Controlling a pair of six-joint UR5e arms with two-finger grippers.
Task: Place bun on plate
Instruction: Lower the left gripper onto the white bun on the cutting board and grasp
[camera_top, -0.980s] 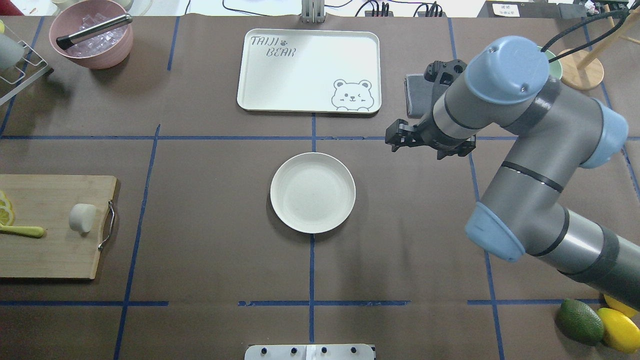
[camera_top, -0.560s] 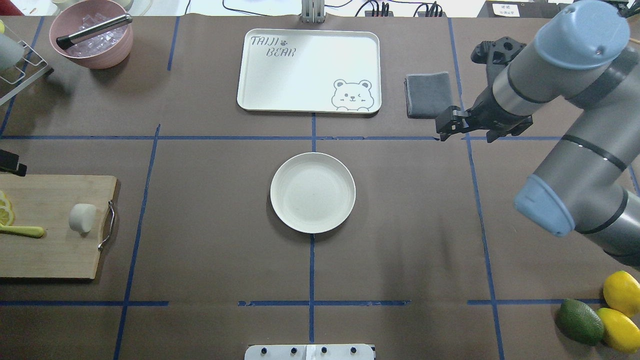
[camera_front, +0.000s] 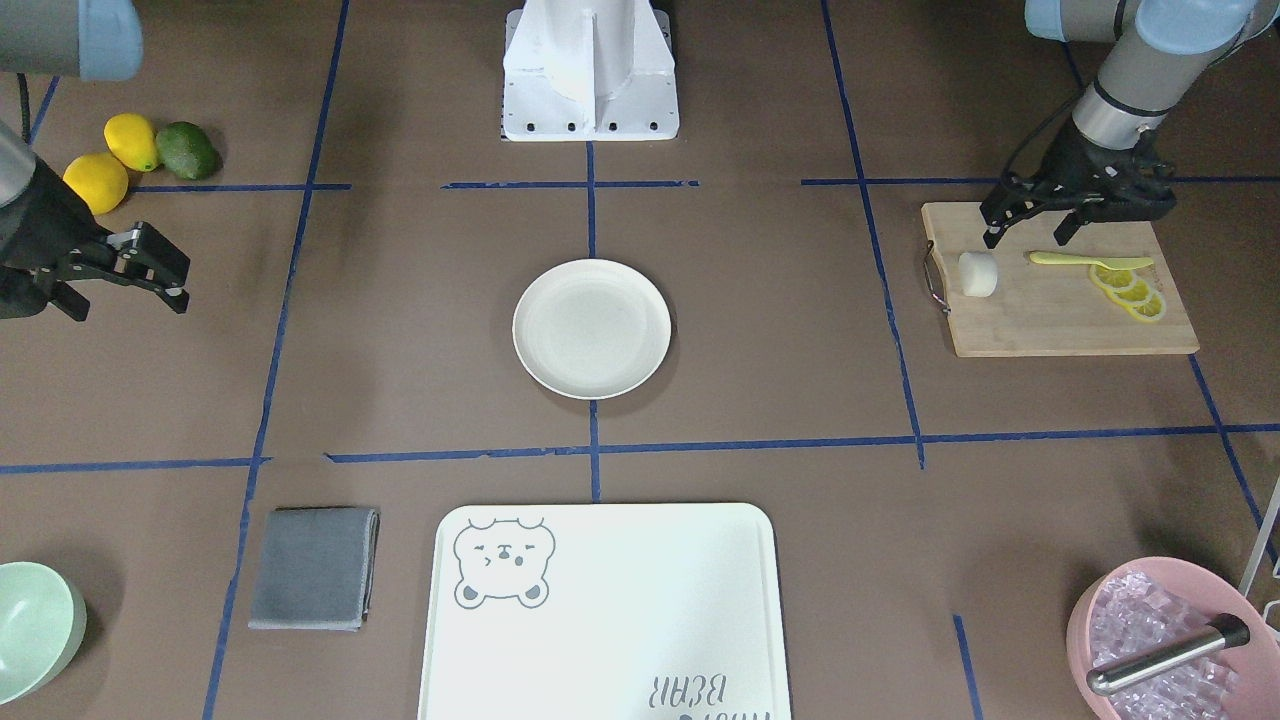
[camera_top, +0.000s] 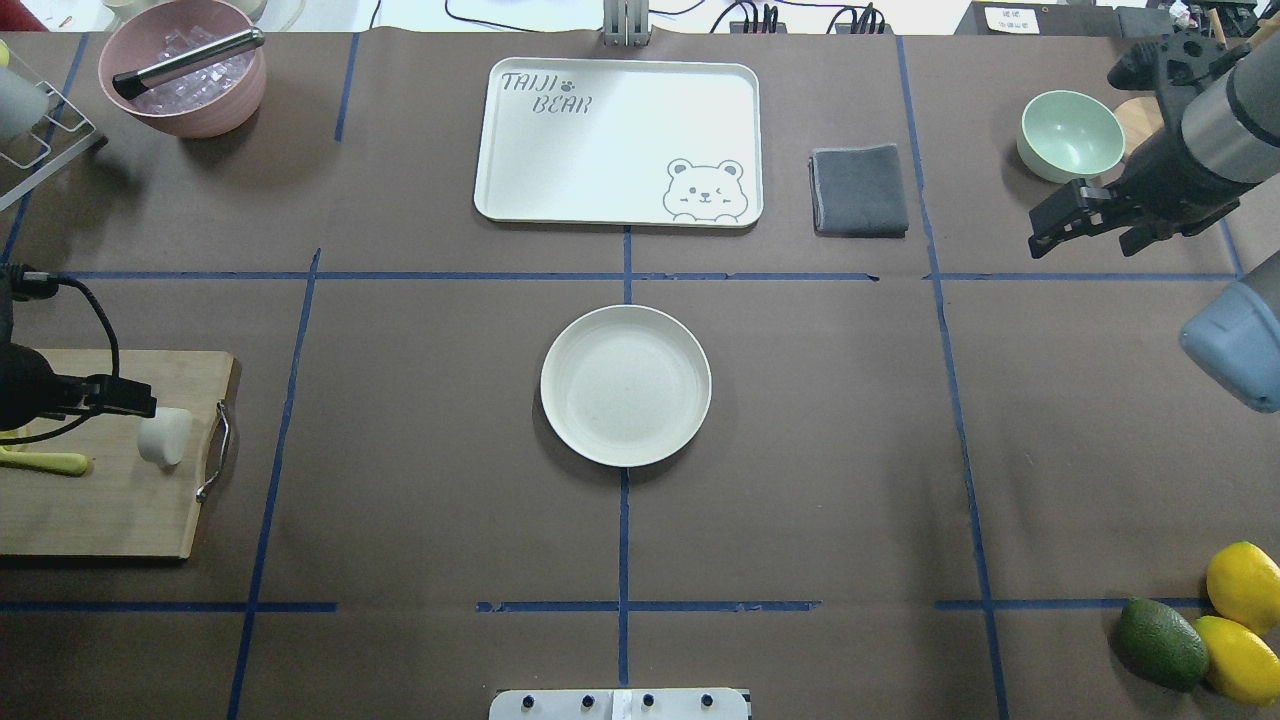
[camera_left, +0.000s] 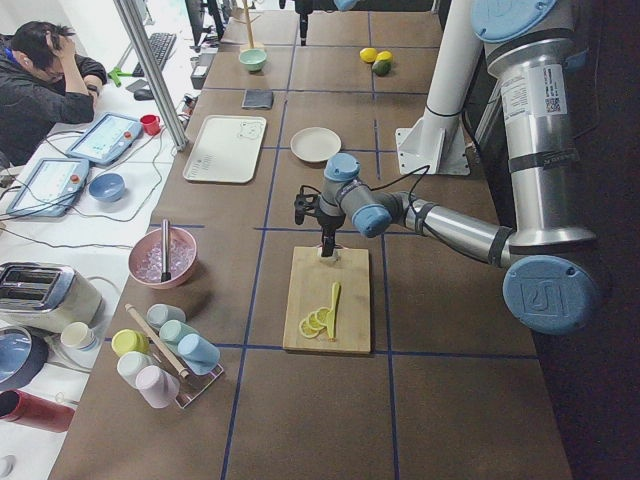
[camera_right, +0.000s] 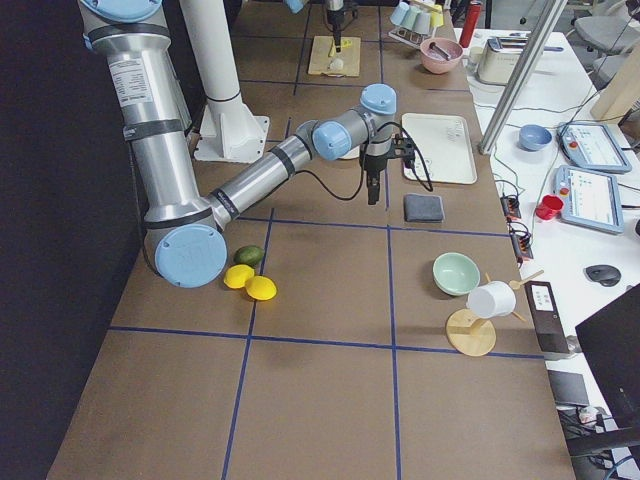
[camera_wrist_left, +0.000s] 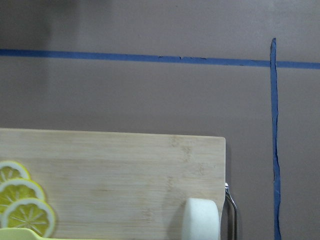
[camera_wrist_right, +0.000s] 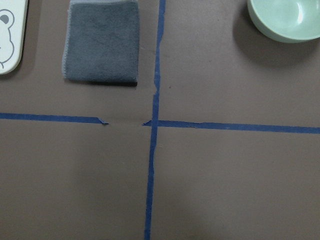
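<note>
While the wooden cutting board (camera_front: 1060, 325) and round cream-white plate (camera_front: 592, 328) lie well apart, the small white stubby bun (camera_front: 978, 274) rests on the board. Left hand (camera_front: 1027, 238) hovers just beside it, spread, empty: approach step, I judge; next, straddle and clench. Right hand (camera_front: 185, 284), spread, moves away to the right.

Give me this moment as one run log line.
phase: reach | left claw: open, by bun on cutting board | right claw: open, empty | plate: empty
</note>
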